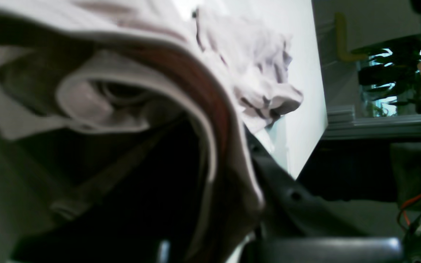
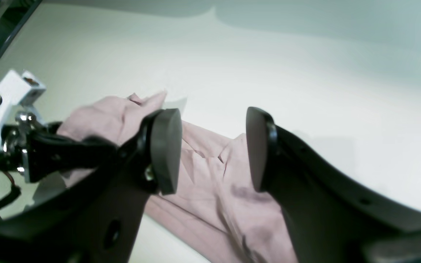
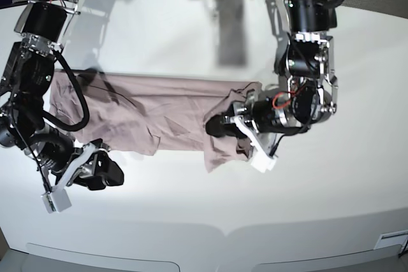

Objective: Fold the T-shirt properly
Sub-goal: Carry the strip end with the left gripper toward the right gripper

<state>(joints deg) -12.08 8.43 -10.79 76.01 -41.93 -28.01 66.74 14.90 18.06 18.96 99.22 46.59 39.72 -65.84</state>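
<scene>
The T-shirt (image 3: pixel 153 116) lies crumpled in a long band across the white desk (image 3: pixel 204 208), its long axis running side to side between the two arms. Its one end is bunched in the left pincer (image 3: pixel 220 125), clamped on the cloth with the arm reaching in low from above. The right pincer (image 3: pixel 111 173) stands wide and empty just off the opposite end's near edge, nearer to that loose end.

Lying broad and white under everything, counter (image 3: pixel 210 221); showing blurred beyond its far edge, dark leafy plants (image 1: pixel 389 69) and a yellow pipe (image 1: pixel 342 36).
</scene>
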